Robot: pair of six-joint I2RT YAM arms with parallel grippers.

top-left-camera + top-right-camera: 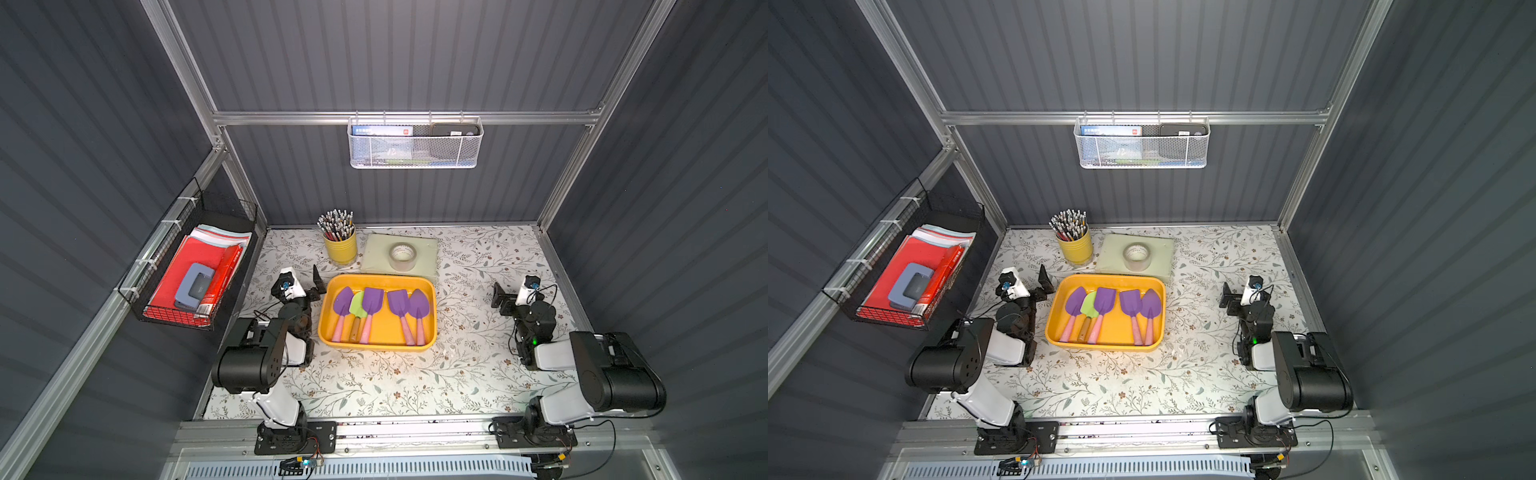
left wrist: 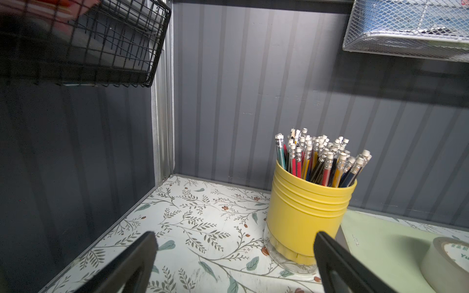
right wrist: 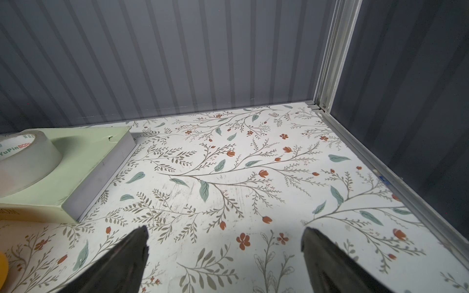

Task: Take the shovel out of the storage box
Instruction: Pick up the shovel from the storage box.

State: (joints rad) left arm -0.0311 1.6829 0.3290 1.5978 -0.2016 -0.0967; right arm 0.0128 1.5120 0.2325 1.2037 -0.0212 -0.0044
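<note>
Nothing is done yet: all five shovels [image 1: 371, 300] lie in the box [image 1: 380, 277], handles toward the robot. The left gripper [image 2: 234, 238] is wide open and empty, just beside the box. The right gripper [image 3: 225, 232], likewise open and empty, is well apart over the bench [image 1: 415, 382]. Reaching, grasping and lifting are all left to do.

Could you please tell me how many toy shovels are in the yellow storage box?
5 in the storage box. From the left arm side: first pointed purple shovel, green shovel partly under first square purple shovel, second square purple shovel, second pointed purple shovel. None looks fully hidden.
</note>
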